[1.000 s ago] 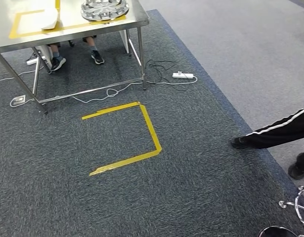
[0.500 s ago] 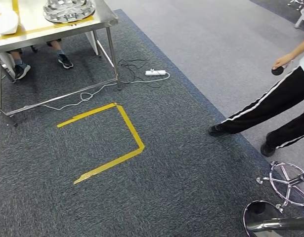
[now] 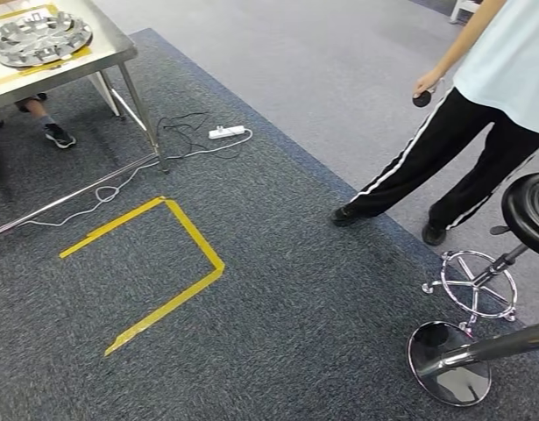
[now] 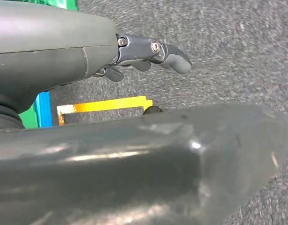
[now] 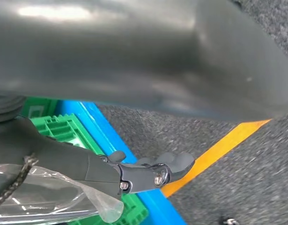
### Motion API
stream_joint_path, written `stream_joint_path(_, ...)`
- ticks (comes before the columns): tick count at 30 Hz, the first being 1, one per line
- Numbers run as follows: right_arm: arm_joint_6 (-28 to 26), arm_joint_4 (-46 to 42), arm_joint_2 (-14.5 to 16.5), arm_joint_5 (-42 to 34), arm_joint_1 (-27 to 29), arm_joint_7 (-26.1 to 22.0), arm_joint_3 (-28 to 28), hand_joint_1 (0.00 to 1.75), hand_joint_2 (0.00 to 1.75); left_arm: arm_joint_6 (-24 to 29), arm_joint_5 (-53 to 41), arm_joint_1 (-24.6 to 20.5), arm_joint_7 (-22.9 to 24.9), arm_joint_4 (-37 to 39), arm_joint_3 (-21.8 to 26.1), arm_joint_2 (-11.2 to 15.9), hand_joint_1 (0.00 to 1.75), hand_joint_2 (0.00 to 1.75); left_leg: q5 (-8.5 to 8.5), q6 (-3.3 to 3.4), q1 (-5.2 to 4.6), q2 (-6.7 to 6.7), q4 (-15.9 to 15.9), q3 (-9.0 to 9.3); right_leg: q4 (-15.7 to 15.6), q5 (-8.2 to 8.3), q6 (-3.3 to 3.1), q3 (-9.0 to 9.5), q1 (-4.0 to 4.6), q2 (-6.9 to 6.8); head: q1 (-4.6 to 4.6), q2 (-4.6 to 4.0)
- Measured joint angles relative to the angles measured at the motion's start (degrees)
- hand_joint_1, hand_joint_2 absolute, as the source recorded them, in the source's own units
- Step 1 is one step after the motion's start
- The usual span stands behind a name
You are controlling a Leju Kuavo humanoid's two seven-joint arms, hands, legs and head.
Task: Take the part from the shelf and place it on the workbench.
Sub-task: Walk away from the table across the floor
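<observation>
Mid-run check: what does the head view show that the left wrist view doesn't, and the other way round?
Head view alone: the steel workbench with a round silver part on it, a white power strip, a standing person in black striped trousers, and a black stool beside them.

Left wrist view alone: the left robot hand hanging above the floor, fingers extended and holding nothing, plus blue and green edges near the tape.

Both: dark grey carpet and yellow tape marking the floor.
</observation>
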Motion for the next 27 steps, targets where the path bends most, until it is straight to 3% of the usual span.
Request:
stream_joint_path(2, 0.1, 0.0, 0.0, 0.0, -0.1, 0.0, 0.0, 0.0, 0.0, 0.1, 0.1, 0.0, 0.0, 0.0, 0.0, 0.0, 0.0, 0.0, 4.19, 0.43, 0.13, -2.02, -7.7, 3.19, 0.4, -0.13, 0.3, -0.11, 0.04, 1.6, 0.0, 0.0)
stream_joint_path(3, 0.1, 0.0, 0.0, 0.1, -0.1, 0.0, 0.0, 0.0, 0.0, 0.2, 0.1, 0.0, 0.0, 0.0, -0.1, 0.0, 0.0, 0.0, 5.12, 0.63, 0.19, -2.99, -10.4, 4.24, 0.6, -0.13, 0.6, -0.37, 0.05, 2.32, -0.02, 0.0)
stream_joint_path(4, 0.1, 0.0, 0.1, 0.1, -0.1, 0.0, -0.1, 0.0, 0.0, 0.2, 0.2, 0.1, 0.0, 0.0, -0.1, 0.0, 0.0, 0.0, 5.3, 0.78, 0.2, -3.66, -11.7, 4.65, 0.8, -0.06, 0.97, -0.72, 0.04, 2.92, -0.01, 0.0)
stream_joint_path(6, 0.1, 0.0, 0.1, 0.2, 0.0, 0.0, -0.1, 0.0, 0.0, 0.2, 0.3, 0.0, 0.0, 0.0, -0.1, 0.0, 0.0, 0.0, 5.18, 1.14, 0.18, -3.23, -12.1, 4.61, 0.8, 0.21, 1.8, -1.49, -0.09, 3.88, -0.01, 0.0)
stream_joint_path(8, 0.0, 0.0, 0.1, 0.2, 0.3, 0.1, -0.4, 0.0, 0.0, 0.3, 0.4, 0.0, 0.0, 0.0, -0.2, -0.1, 0.0, 0.0, 5.54, 1.89, 0.3, -2.06, -12.5, 4.54, 2.0, -0.65, 2.32, -2.57, -0.12, 2.31, 0.16, 0.0)
stream_joint_path(9, 0.0, 0.0, 0.1, 0.2, 0.2, 0.1, -0.5, 0.0, 0.0, 0.3, 0.4, 0.1, 0.0, 0.0, -0.2, -0.1, 0.0, 0.0, 5.69, 2.27, 0.37, -1.3, -12.7, 4.48, 4.2, -2.07, 2.5, -3.85, -0.06, 0.84, 0.36, 0.0)
stream_joint_path(11, 0.0, 0.0, 0.1, 0.2, 0.0, 0.1, -0.6, 0.0, 0.0, 0.3, 0.4, 0.2, 0.0, 0.0, -0.2, -0.1, 0.0, 0.0, 5.78, 2.67, 0.25, 0.35, -12.8, 4.18, 11.7, -5.91, 2.8, -7.55, -0.01, -1.68, 0.72, 0.0)
stream_joint_path(12, 0.0, 0.0, 0.1, 0.2, -0.1, 0.1, -0.6, 0.0, 0.0, 0.3, 0.4, 0.3, 0.0, 0.0, -0.2, -0.1, 0.0, 0.0, 5.79, 2.71, 0.16, 1.19, -12.8, 4.05, 15.4, -7.33, 2.96, -9.26, -0.04, -2.1, 0.74, 0.0)
stream_joint_path(13, 0.0, 0.0, 0.1, 0.2, 0.0, 0.1, -0.6, 0.0, 0.0, 0.3, 0.5, 0.3, 0.1, 0.0, -0.2, -0.1, 0.0, 0.0, 5.8, 2.71, 0.09, 2.0, -12.8, 3.96, 17.5, -7.76, 3.07, -10.07, -0.07, -2.29, 0.72, 0.0)
stream_joint_path(14, 0.0, 0.0, 0.1, 0.3, 0.1, 0.1, -0.6, 0.0, 0.0, 0.3, 0.6, 0.3, 0.1, 0.0, -0.2, -0.1, 0.0, 0.0, 5.8, 2.7, 0.05, 2.74, -12.8, 3.92, 17.2, -7.11, 3.11, -9.67, -0.09, -2.49, 0.74, 0.0)
stream_joint_path(15, 0.0, 0.0, 0.1, 0.3, 0.2, 0.1, -0.6, 0.0, 0.0, 0.3, 0.7, 0.3, 0.1, 0.0, -0.2, -0.1, 0.0, 0.0, 5.78, 2.68, 0.02, 3.43, -12.8, 3.95, 14.7, -5.61, 3.08, -8.05, -0.1, -2.84, 0.74, 0.0)
stream_joint_path(16, 0.0, 0.0, 0.1, 0.4, 0.2, 0.1, -0.7, 0.0, 0.0, 0.3, 0.8, 0.3, 0.2, 0.0, -0.3, -0.1, 0.0, 0.0, 5.75, 2.59, -0.01, 4.07, -12.8, 4.07, 10.4, -3.71, 2.97, -5.47, -0.08, -3.74, 0.75, 0.0)
stream_joint_path(18, 0.0, 0.0, 0.1, 0.5, 0.0, 0.1, -0.7, 0.0, 0.0, 0.3, 1.1, 0.3, 0.3, 0.0, -0.4, -0.1, 0.0, 0.0, 5.61, 2.16, -0.28, 5.12, -12.7, 4.3, 2.8, -1.41, 2.59, -1.0, 0.16, -6.07, 0.67, 0.0)
stream_joint_path(20, -0.1, 0.0, 0.1, 0.6, -0.1, 0.1, -0.8, 0.0, 0.0, 0.3, 1.2, 0.3, 0.4, 0.0, -0.5, -0.1, 0.0, 0.0, 5.58, 1.55, -0.48, 6.02, -12.6, 4.54, 0.4, -1.1, 2.09, 0.04, 0.43, -6.67, 0.43, 0.0)
stream_joint_path(22, -0.1, 0.0, 0.1, 0.6, 0.1, 0.2, -0.9, 0.0, 0.0, 0.3, 1.3, 0.3, 0.4, 0.0, -0.6, -0.1, 0.0, 0.0, 5.41, 0.85, -0.3, 6.4, -12.5, 4.75, 0.3, -0.75, 1.39, -0.14, 0.42, -5.53, 0.31, 0.0)
stream_joint_path(24, -0.1, 0.0, 0.1, 0.7, 0.2, 0.2, -1.0, 0.0, 0.0, 0.3, 1.3, 0.3, 0.4, 0.0, -0.6, 0.0, 0.0, 0.0, 3.34, 0.13, -0.04, 4.04, -10.2, 3.95, 0.0, -0.25, 0.62, 0.03, 0.23, -4.46, 0.19, 0.0)
stream_joint_path(26, -0.2, 0.0, 0.1, 0.7, 0.1, 0.2, -1.1, 0.0, 0.0, 0.3, 1.5, 0.4, 0.4, 0.0, -0.7, 0.0, 0.0, 0.0, -0.8, -0.23, 0.12, 1.1, -3.4, 1.21, 0.0, 0.13, 0.12, -0.1, 0.18, -3.17, 0.01, 0.0)
stream_joint_path(27, -0.2, 0.0, 0.1, 0.7, 0.0, 0.2, -1.1, 0.0, 0.0, 0.3, 1.6, 0.5, 0.4, 0.0, -0.7, 0.0, 0.0, 0.0, -2.53, -0.26, 0.14, 0.56, 0.5, -0.42, 0.0, 0.21, -0.01, -0.22, 0.24, -2.41, 0.01, 0.0)
